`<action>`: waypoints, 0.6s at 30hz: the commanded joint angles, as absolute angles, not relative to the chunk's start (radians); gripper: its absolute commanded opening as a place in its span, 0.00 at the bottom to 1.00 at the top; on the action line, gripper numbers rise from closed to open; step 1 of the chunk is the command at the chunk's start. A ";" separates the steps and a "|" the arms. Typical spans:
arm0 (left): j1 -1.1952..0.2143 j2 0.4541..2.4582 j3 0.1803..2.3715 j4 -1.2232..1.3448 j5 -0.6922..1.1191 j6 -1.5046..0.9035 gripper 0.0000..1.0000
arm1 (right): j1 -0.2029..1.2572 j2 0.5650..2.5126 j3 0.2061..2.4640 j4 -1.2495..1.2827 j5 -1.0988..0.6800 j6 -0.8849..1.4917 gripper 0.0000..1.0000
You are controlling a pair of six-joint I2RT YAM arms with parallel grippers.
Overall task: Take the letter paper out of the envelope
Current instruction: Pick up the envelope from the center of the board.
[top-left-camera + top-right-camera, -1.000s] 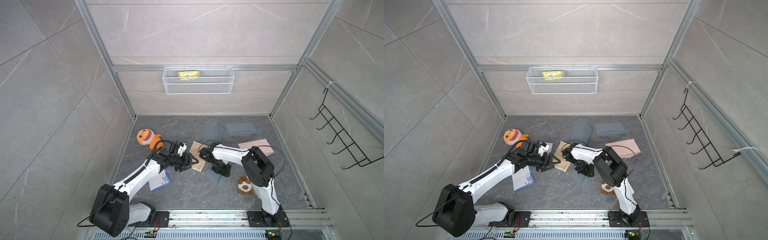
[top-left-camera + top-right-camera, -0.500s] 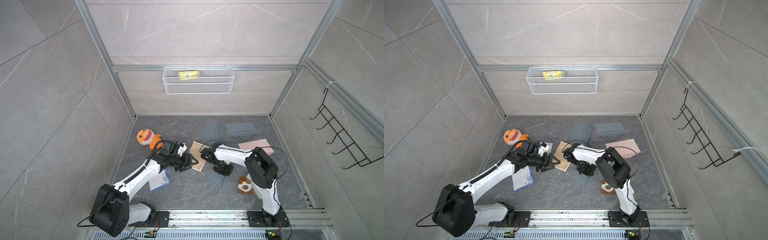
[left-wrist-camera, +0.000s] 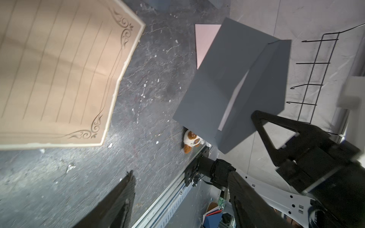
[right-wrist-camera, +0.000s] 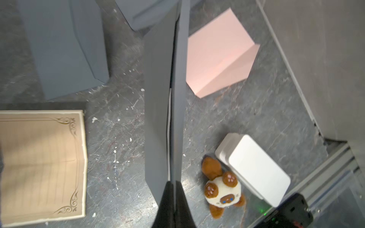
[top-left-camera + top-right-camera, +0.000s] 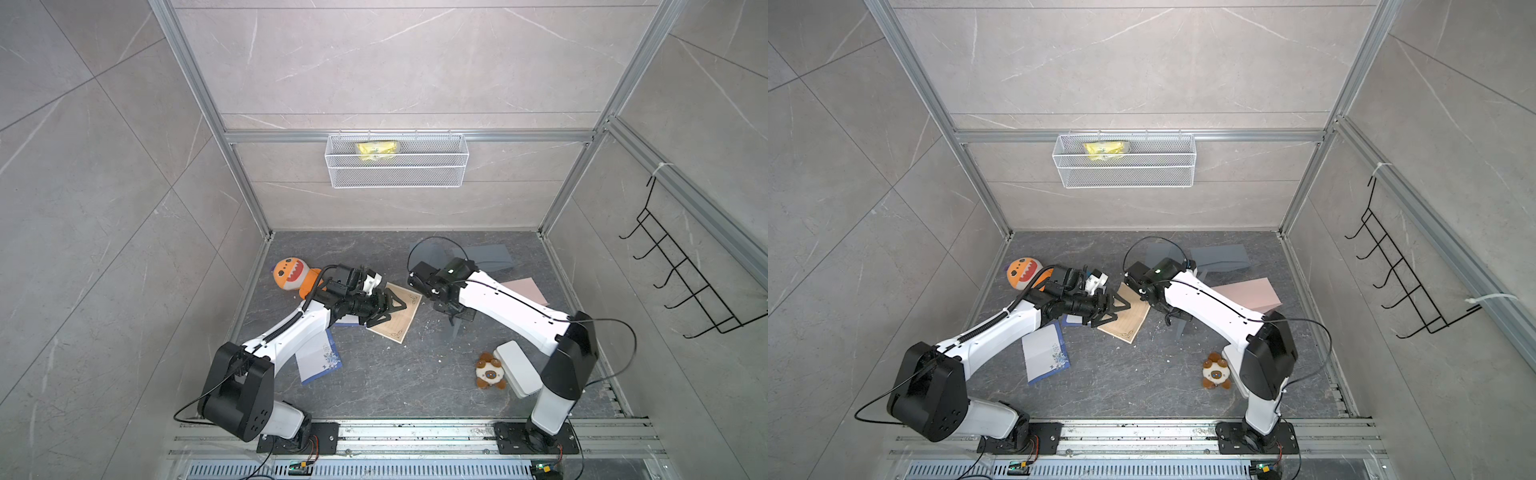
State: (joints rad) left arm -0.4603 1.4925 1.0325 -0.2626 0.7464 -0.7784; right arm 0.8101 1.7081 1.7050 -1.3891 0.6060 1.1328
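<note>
- Envelope (image 3: 227,83), grey: we logged it lifted off the floor (image 5: 374,386) and standing on edge, pinched at one end by the right gripper (image 4: 173,185), jaws pressed together on it.
- Letter paper (image 3: 233,104): we took the pale strip between the envelope's two walls for it. It was still inside, with only a thin edge on show at the open mouth.
- Left gripper (image 5: 392,309): jaws apart, nothing held. In both top views it hovered just over a tan lined sheet (image 5: 401,326) lying flat on the floor.
- Position: the pale edge lay near the left gripper yet clear of it, across a patch of bare floor, with the mouth turned toward that gripper's camera.
- Step in hand, as we judged it: bring the left gripper to the mouth and draw the paper out.
- Method advised: enter along the opening and put one finger on each face of the paper alone. Leave the grey walls outside the pinch, and pull in line with the envelope so nothing creases.
- Caution: we could not tell whether the right jaws also pinched the paper; if so, it would not slide.
</note>
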 commanded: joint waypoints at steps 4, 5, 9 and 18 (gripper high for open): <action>-0.459 1.589 1.200 -0.191 0.868 -0.768 0.84 | 0.751 1.486 1.679 -1.124 0.457 0.570 0.00; -0.457 1.600 1.214 -0.182 0.878 -0.769 0.85 | 0.735 1.463 1.675 -1.090 0.399 0.509 0.00; -0.457 1.641 1.264 -0.085 0.948 -0.809 0.94 | 0.633 1.413 1.718 -1.051 0.065 0.322 0.00; -0.438 1.680 1.328 0.153 1.037 -0.934 1.00 | 0.409 1.374 1.685 -0.929 -0.518 0.305 0.00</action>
